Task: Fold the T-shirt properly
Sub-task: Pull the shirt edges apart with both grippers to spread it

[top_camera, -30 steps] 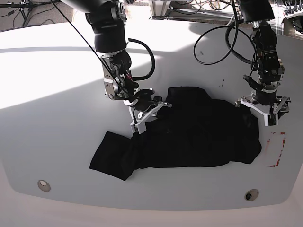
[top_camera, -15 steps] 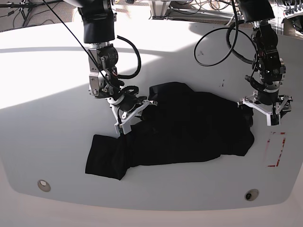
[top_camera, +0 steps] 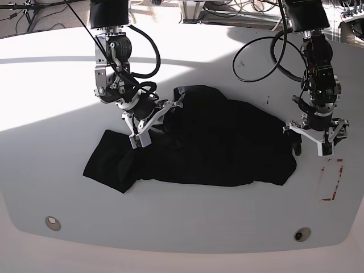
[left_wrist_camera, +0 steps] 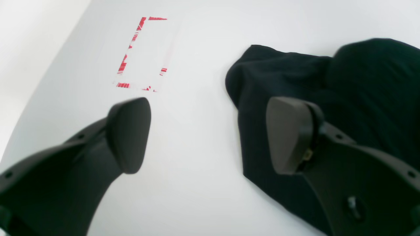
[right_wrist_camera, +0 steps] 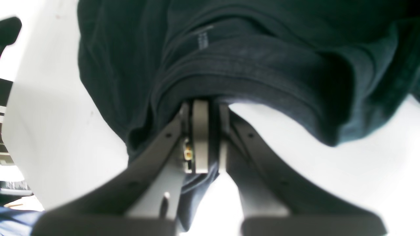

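The black T-shirt (top_camera: 199,145) lies crumpled across the middle of the white bench (top_camera: 57,102); the right tool (top_camera: 149,120) is clamped on a fold of its cloth near the collar edge, bunching it; the left tool (top_camera: 311,138) hangs with its fingers (left_wrist_camera: 129,134) spread apart, just beside the shirt's far end; a red tape outline (top_camera: 331,180) marks the bench close by.

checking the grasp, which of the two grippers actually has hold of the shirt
The right gripper: its jaws are shut on a fold of the black shirt. The left gripper hangs open above the white table, holding nothing.
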`<state>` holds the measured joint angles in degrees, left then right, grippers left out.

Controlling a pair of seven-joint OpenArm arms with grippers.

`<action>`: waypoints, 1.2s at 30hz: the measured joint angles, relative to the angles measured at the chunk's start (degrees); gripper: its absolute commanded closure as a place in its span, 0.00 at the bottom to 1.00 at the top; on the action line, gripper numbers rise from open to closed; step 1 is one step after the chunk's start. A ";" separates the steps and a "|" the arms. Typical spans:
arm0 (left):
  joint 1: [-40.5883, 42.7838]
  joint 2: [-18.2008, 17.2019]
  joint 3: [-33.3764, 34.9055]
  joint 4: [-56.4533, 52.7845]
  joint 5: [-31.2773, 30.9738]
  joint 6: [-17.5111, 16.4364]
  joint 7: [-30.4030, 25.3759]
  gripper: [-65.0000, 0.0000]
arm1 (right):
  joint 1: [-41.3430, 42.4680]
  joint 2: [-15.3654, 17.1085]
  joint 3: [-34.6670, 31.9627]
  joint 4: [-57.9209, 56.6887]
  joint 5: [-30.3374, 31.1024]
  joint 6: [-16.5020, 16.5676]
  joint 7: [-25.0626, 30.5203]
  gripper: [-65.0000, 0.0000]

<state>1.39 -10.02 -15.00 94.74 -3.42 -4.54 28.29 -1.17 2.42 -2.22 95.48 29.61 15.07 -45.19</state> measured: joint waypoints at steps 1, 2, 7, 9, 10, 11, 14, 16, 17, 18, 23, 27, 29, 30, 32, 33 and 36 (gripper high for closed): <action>-0.11 0.04 0.09 -0.28 -0.07 0.00 0.09 0.21 | -0.11 0.15 -0.13 0.15 -0.04 -0.02 -0.33 1.00; -0.26 0.11 0.26 -0.79 -0.02 0.00 0.28 0.21 | -0.09 0.15 -0.33 0.15 -0.04 -0.02 -0.55 1.00; -2.23 0.26 1.88 -5.53 0.00 -0.04 0.31 0.22 | 1.01 0.02 -1.77 0.42 0.07 0.00 -2.25 1.00; -4.61 0.00 3.48 -10.60 0.20 -0.20 -2.47 0.22 | 2.84 -0.02 -4.22 -0.20 -0.37 -0.17 -5.11 1.00; -5.51 -0.02 3.87 -12.35 0.59 -0.04 -2.54 0.22 | 3.85 -0.04 -5.22 -0.57 -0.66 -0.15 -6.67 1.00; -6.10 0.31 4.09 -13.25 0.83 -0.07 -0.90 0.21 | 4.72 -0.39 -5.97 -0.79 -0.39 0.24 -7.58 1.00; -7.15 0.98 5.33 -15.43 0.50 -0.76 -1.79 0.21 | 6.75 -1.38 -6.47 -0.92 1.03 0.42 -7.23 1.00; -7.45 1.03 5.68 -16.74 -0.24 -1.42 -2.51 0.21 | 7.58 -1.38 -6.86 -0.59 1.99 0.46 -7.13 1.00; -7.76 1.05 5.70 -17.29 0.02 -1.31 -2.56 0.21 | 7.72 -1.09 -6.91 -0.55 2.56 0.76 -7.17 1.00; -8.28 1.05 5.75 -18.51 0.33 -0.74 -2.16 0.21 | 7.85 -0.63 -6.91 -0.57 2.82 1.07 -7.48 1.00; -11.41 0.42 7.52 -23.26 0.81 -0.76 -3.48 0.21 | 8.04 5.31 -5.97 -0.81 3.19 1.05 -11.61 0.99; -12.46 0.48 7.76 -24.30 0.83 -0.68 -4.68 0.21 | 8.20 8.15 -5.44 0.31 2.78 0.42 -12.17 0.99; -13.03 0.63 7.96 -25.33 0.90 -0.68 -4.72 0.20 | 8.37 9.18 -5.55 1.36 3.74 0.48 -12.85 0.99; -13.09 0.70 7.98 -25.53 1.01 -0.70 -4.74 0.20 | 8.39 9.57 -5.57 1.95 3.82 0.46 -13.42 0.99; -13.38 0.72 8.00 -26.05 1.03 -1.29 -4.55 0.21 | 8.39 10.73 -5.44 3.91 3.67 0.44 -13.79 0.99; -13.55 0.59 8.00 -26.27 1.09 -1.49 -3.98 0.21 | 8.35 11.15 -5.29 4.83 4.00 0.59 -13.75 0.99; -14.21 0.09 8.48 -26.69 1.46 -1.44 -3.67 0.21 | 8.37 12.33 -4.15 6.88 4.92 0.90 -13.27 0.99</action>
<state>-12.82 -9.93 -6.52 68.05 -1.96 -5.98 24.62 7.20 14.74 -6.37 102.37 34.52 15.97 -58.46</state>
